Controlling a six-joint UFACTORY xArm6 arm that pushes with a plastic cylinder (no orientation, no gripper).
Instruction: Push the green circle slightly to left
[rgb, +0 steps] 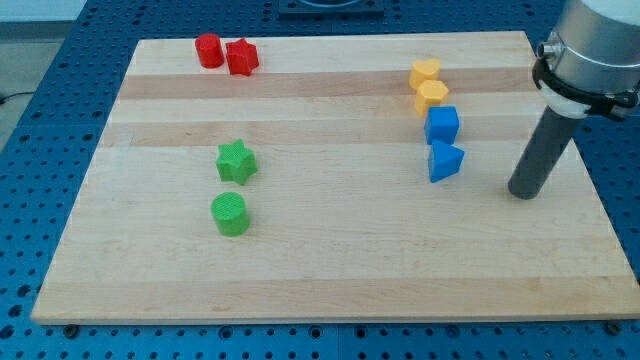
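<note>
One pale wooden board (330, 280) lies on a blue perforated table (60, 60); my tip (521, 194), pincerless, rests at three o'clock, well apart from the green circle block (230, 214).

Your arm enters from the view's upper right corner, at about two o'clock from the centre. Only its last section shows: a pale grey cylindrical wrist housing (592, 40) ringed at its lower edge by a black clamp band with a white collar beneath. From that collar a straight dark rod (545, 145) runs down and leans slightly toward seven o'clock. My tip (522, 194) sits at the rod's lower end, at roughly three o'clock from the centre, resting on the worktop (330, 270) near its right-hand edge. You see no joints or upper links; they lie outside the view.
</note>
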